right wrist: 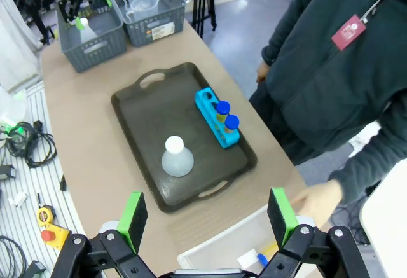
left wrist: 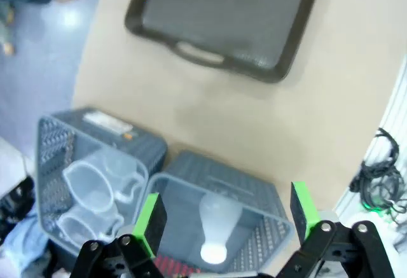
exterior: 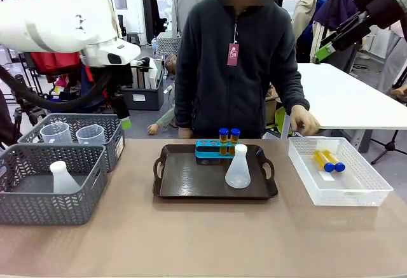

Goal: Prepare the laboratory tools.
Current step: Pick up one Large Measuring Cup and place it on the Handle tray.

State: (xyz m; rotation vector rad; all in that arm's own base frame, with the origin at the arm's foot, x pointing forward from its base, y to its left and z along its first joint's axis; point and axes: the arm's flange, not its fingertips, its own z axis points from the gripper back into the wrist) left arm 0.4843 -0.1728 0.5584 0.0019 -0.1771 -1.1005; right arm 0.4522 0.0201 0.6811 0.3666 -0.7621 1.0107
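Note:
A translucent conical flask (exterior: pixel 238 170) (right wrist: pixel 177 158) stands on the dark tray (exterior: pixel 184 182) (right wrist: pixel 146 109). Behind it, a blue rack (exterior: pixel 210 147) (right wrist: pixel 217 118) holds two amber tubes with blue caps (exterior: pixel 229 137). More such tubes (exterior: pixel 327 160) lie in the white basket (exterior: pixel 356 192) on the right. A second flask (exterior: pixel 62 177) (left wrist: pixel 219 227) stands in the near grey basket (exterior: pixel 51 205). Two clear jugs (exterior: pixel 73 133) (left wrist: pixel 95 186) sit in the basket behind. My left gripper (exterior: pixel 124 120) (left wrist: pixel 226 217) hangs open high above that flask. My right gripper (exterior: pixel 324 50) (right wrist: pixel 207 217) is open, raised at the far right.
A person in a dark jacket stands at the far side, one hand (exterior: pixel 305 122) (right wrist: pixel 318 201) by the white basket's far corner. A white table (exterior: pixel 356 100) stands behind on the right. Bare tabletop (exterior: pixel 203 240) lies in front of the tray.

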